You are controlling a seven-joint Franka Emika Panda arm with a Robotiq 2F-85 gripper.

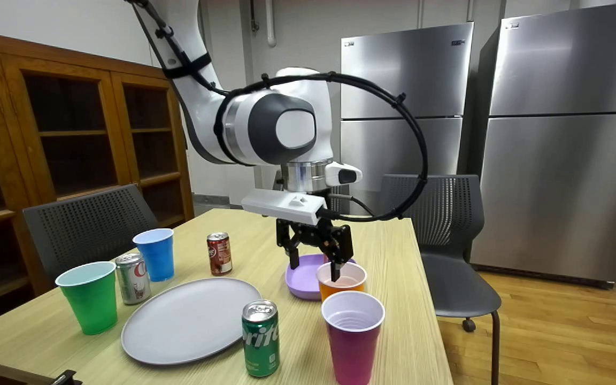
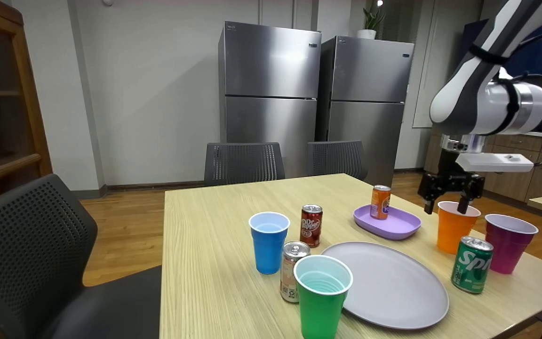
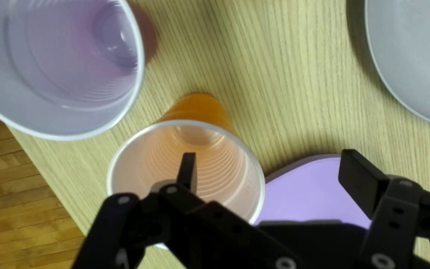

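Note:
My gripper point(image 3: 270, 161) stands open with nothing between its fingers. In the wrist view one finger point(image 3: 188, 168) overlaps the mouth of the orange cup point(image 3: 203, 106), and the other lies over the purple plate point(image 3: 304, 186). Both exterior views agree: the gripper point(image 2: 445, 208) points down astride the left rim of the upright orange cup point(image 2: 450, 233). Whether the fingertip dips inside or hovers just above, I cannot tell. An orange soda can point(image 2: 380, 202) stands on the purple plate; the arm and cup mostly hide it in an exterior view. Beside the orange cup stands a magenta cup point(image 1: 353, 342).
A grey plate point(image 1: 190, 321) lies mid-table, with a green Sprite can point(image 1: 261, 339) near its edge. A Dr Pepper can point(image 2: 311, 226), a blue cup point(image 2: 267, 249), a silver can point(image 1: 132, 278) and a green cup point(image 1: 90, 299) stand across from it. Chairs surround the table.

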